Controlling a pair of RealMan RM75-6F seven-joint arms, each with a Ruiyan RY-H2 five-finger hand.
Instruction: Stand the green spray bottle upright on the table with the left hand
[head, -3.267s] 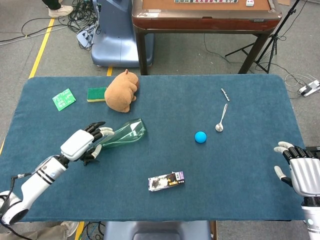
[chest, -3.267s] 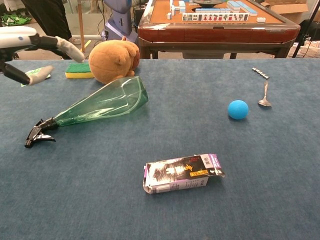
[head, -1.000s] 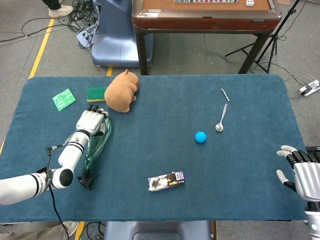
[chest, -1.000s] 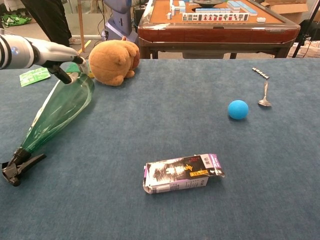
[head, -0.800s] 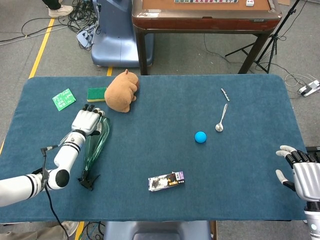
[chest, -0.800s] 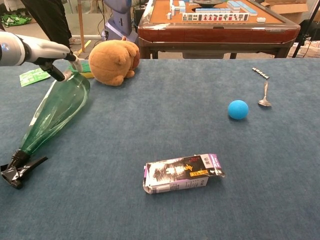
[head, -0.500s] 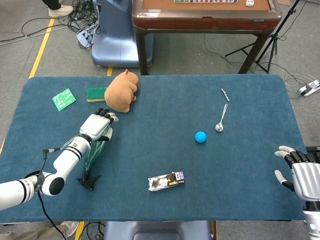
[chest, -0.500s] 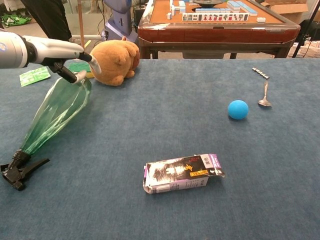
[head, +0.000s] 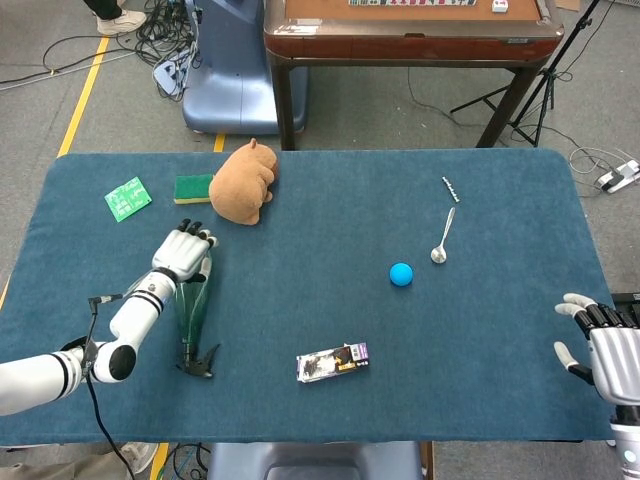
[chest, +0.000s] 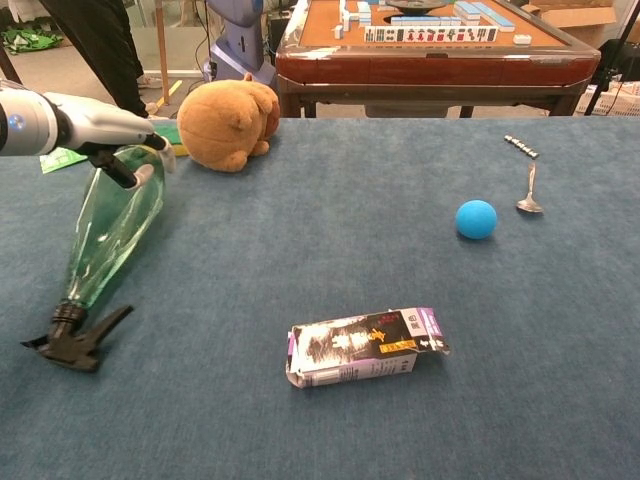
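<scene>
Head view: left hand (head: 183, 253) is sitting at left-center of the frame, fingers wrapping over the wide base end of the green spray bottle (head: 191, 305), gripping it; the hand is covering the base so the contact itself is hard to make out. Bottle is running down-frame from the hand, nearly flat, its black trigger head (head: 200, 362) resting on the blue table (head: 330, 210) at lower left. Left forearm is getting cut off at the left edge. Right hand (head: 602, 345) is showing at the lower right corner, partly cut off by the frame edge, fingers spread and holding nothing. Brown plush toy (head: 243, 183) is lying at upper left-center, green sponge (head: 193, 188) just beside it, a small green card (head: 127, 198) further left. Blue ball (head: 401, 274) and spoon (head: 442, 239) are sitting right of center, a printed carton (head: 333, 362) lying at bottom center. Chest view: left hand (chest: 118, 137) is coming in from the left edge, arm cut off, fingers clamping the bottle's (chest: 110, 230) upper wide end; bottle is lying nearly flat, nozzle end toward the near side, trigger head (chest: 75, 342) touching the table (chest: 350, 240) at lower left. Plush toy (chest: 229, 122) is partly hiding the sponge (chest: 163, 133). Ball (chest: 476, 219), spoon (chest: 528, 192) and carton (chest: 364, 346) are showing clearly. Right hand is out of this view.
</scene>
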